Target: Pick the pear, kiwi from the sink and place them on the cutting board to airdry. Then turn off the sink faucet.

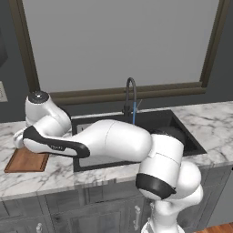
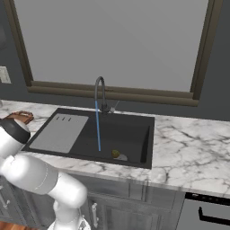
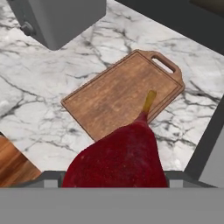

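The white robot arm (image 1: 113, 141) reaches left across the grey-veined white marble counter (image 1: 214, 123), ending above the brown wooden rectangular cutting board (image 3: 120, 94), which lies flat on the counter to the left of the large black rectangular sink (image 2: 130, 134). In the hand view the dark red pear (image 3: 116, 159), with its short yellowish stem pointing toward the board, sits at the gripper (image 3: 114, 180); the fingers are hidden behind the fruit, which appears held between jaws standing wide around it, above the board's near edge. The board's handle loop (image 3: 164, 63) is at its far short end. A small olive-green kiwi (image 2: 116, 154) rests on the sink floor near the right front corner. The slim dark gooseneck faucet (image 2: 100, 92) stands behind the basin, and a thin blue stream of water (image 2: 97, 126) falls from its spout into the sink.
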Robot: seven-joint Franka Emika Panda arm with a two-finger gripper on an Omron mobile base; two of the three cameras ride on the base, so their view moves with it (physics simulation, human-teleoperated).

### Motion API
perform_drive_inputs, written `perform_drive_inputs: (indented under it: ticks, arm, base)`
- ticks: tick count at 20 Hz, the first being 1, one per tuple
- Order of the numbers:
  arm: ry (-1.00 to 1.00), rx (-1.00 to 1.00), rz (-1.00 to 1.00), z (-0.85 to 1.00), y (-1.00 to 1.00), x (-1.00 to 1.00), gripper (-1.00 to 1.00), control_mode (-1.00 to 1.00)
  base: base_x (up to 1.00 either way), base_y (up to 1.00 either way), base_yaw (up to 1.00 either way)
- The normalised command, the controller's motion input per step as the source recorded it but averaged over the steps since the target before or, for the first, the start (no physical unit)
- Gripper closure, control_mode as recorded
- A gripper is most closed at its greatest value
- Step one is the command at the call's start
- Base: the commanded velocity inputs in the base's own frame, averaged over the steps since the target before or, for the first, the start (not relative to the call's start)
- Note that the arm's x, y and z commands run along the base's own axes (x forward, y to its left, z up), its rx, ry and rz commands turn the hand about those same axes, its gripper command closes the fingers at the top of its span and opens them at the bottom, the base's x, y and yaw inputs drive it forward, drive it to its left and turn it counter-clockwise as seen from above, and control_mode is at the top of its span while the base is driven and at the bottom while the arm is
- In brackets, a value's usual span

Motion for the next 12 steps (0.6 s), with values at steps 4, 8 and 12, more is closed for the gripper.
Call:
perform_drive_inputs:
  ticks: [4, 8, 12]
  arm:
    - [0.00, 0.00, 0.00, -0.21, 0.10, 0.23, 1.00, -1.00]
    - [0.00, -0.01, 0.00, -0.21, 0.11, 0.20, 1.00, -1.00]
    - [0.02, -0.03, 0.00, -0.27, 0.08, 0.17, 1.00, -1.00]
  base:
    - [0.00, 0.00, 0.00]
    - [0.00, 0.00, 0.00]
    - [0.00, 0.00, 0.00]
